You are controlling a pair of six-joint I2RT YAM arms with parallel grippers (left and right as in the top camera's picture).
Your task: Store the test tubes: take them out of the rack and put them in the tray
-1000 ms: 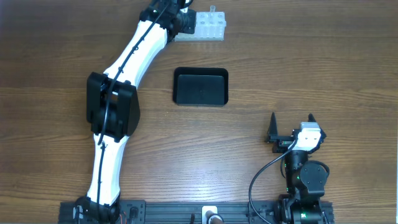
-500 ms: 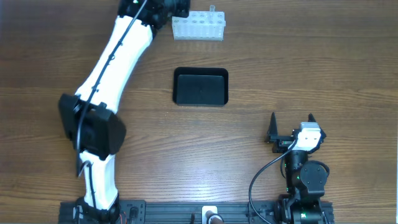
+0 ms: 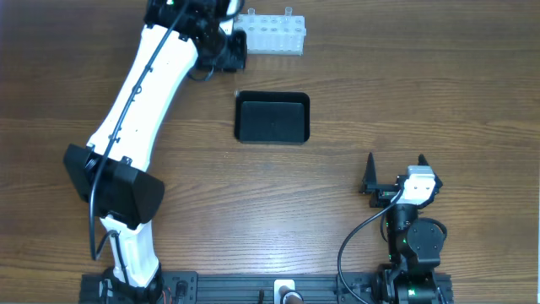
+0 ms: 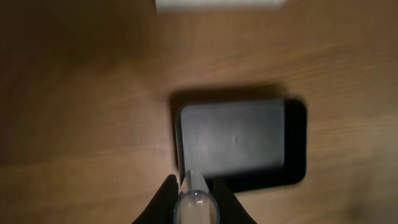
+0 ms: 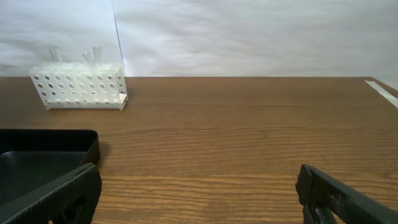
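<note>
Clear test tube (image 4: 196, 206) in left gripper (image 4: 194, 198) above black tray (image 3: 307, 118) rim; white rack (image 3: 272, 35) nearby.

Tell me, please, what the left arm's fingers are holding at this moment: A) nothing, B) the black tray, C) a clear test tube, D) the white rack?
C: the left wrist view shows a test tube clamped between the left arm's fingers.

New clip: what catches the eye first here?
The white left arm stretches far up the table, left gripper shut on a test tube by the black tray. The rack at the far edge holds more tubes; the right gripper rests open, near right.
</note>
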